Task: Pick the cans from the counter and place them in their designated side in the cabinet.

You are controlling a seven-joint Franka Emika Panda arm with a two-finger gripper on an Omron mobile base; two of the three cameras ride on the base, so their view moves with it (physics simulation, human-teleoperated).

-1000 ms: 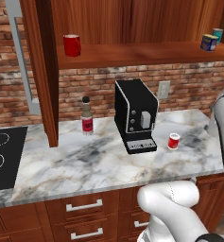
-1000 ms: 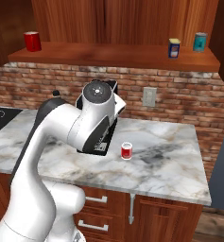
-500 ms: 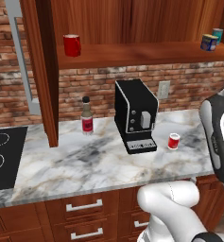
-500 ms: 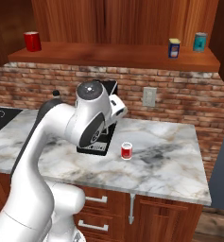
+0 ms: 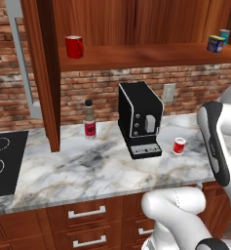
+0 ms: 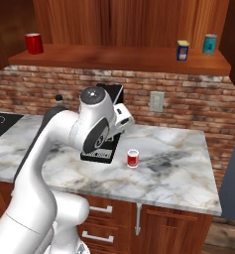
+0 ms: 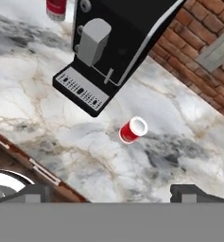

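So your hand (image 7: 111, 191) is wide open and holding nothing; you can see the two dark fingertips (image 7: 30, 193) spread far apart at the bottom of the hand view, looking down at the counter (image 7: 33, 108).

The red can (image 7: 132, 130) with the white top is standing upright on the marble, just right of the black coffee machine (image 5: 139, 118) and a bit in front of its drip tray, not touching it. From the right base view that same red can (image 6: 133, 158) sits near the middle of the counter (image 6: 173, 171), with your white arm off to its left in front of the machine.

The blue can with the yellow label (image 6: 183, 50) is up on the cabinet shelf (image 6: 114, 58) toward the right end, just beside a teal can (image 6: 209, 43). There's a red mug (image 5: 74, 46) way over at the left end of that shelf, well apart from them.

Also on the counter: a small bottle with a red label (image 5: 89, 120), left of the coffee machine, near the brick wall.
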